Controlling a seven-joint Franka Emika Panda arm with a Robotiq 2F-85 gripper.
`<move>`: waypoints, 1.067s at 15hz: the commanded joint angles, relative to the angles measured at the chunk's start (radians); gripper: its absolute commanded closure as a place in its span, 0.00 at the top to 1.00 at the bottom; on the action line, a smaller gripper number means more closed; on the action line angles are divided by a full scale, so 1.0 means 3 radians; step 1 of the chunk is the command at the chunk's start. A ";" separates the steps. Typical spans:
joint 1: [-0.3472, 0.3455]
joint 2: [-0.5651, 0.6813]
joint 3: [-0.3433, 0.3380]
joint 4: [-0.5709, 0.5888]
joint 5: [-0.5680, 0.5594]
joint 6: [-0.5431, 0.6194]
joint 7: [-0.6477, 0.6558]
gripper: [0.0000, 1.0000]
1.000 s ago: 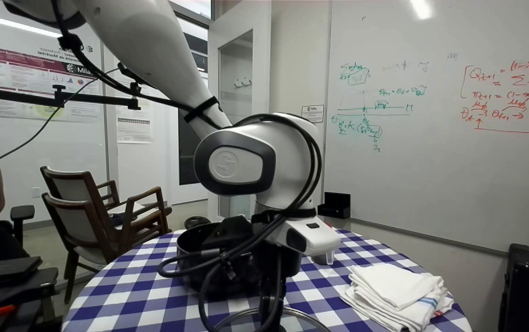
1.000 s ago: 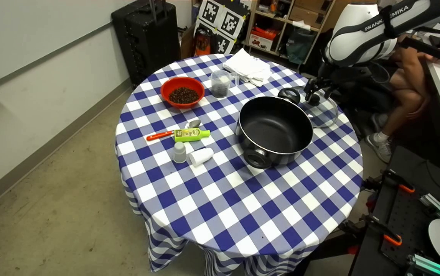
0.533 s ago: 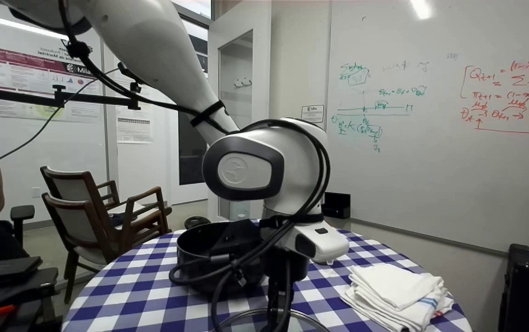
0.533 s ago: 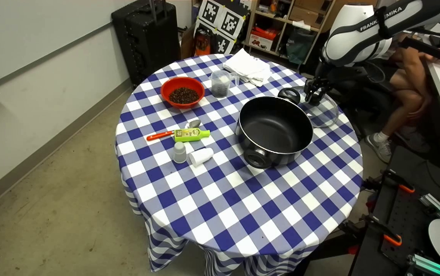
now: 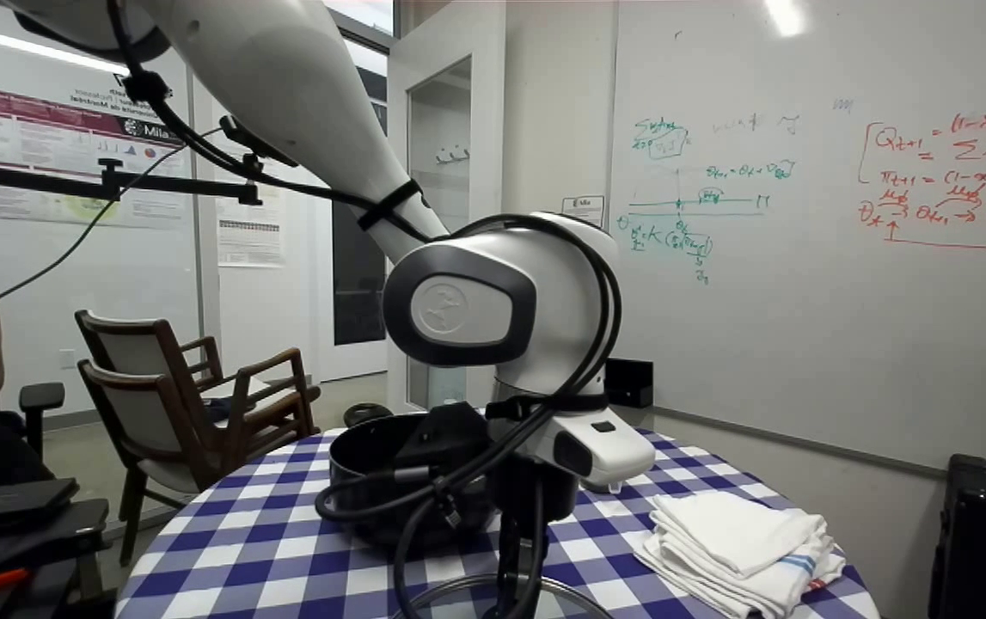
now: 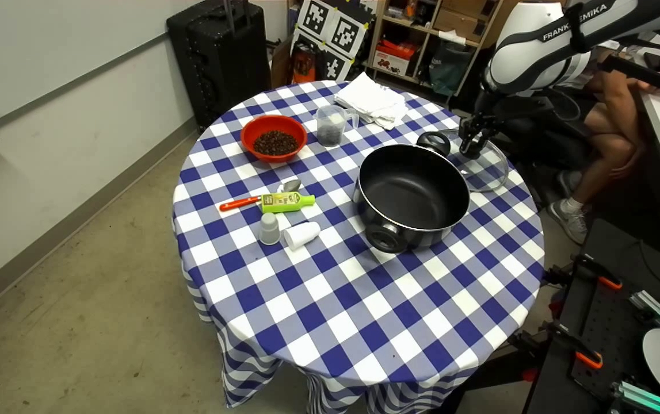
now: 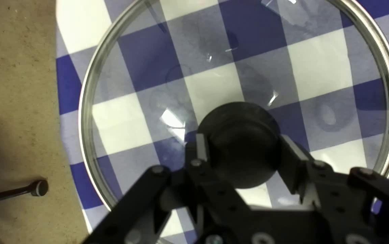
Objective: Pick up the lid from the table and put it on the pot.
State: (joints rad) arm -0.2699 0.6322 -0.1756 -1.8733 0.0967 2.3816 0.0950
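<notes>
In an exterior view, the red bowl (image 6: pixel 275 122) marks the clock's centre. The clear jug (image 6: pixel 330 129) stands just beside it at three o'clock; the folded white cloths (image 6: pixel 371 100) lie at two. At six o'clock lies the green bottle (image 6: pixel 288 202), an upright grey shaker (image 6: pixel 269 230) just past it. The black suitcase (image 6: pixel 223 69) stands well apart at eleven.

— What place is this, please?
— It seems a robotics lab: I see a robot arm (image 5: pixel 458 301), equations (image 5: pixel 944 178) on the whiteboard (image 5: pixel 819 335), a poster (image 5: pixel 58 148) with charts and printed square markers (image 6: pixel 345 34).
</notes>
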 commanded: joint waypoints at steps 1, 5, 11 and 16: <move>-0.0057 -0.0238 0.0010 -0.0184 0.0052 -0.0123 -0.0130 0.25; -0.0048 -0.0607 -0.0123 -0.0460 -0.0040 -0.0146 -0.0087 0.25; 0.0034 -0.1244 -0.0233 -0.0716 -0.0190 -0.0394 -0.0023 0.25; 0.0203 -0.1784 -0.0118 -0.0965 -0.0296 -0.0644 -0.0007 0.25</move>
State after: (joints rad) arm -0.2469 0.2246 -0.2277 -2.0903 0.0347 2.2326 0.0848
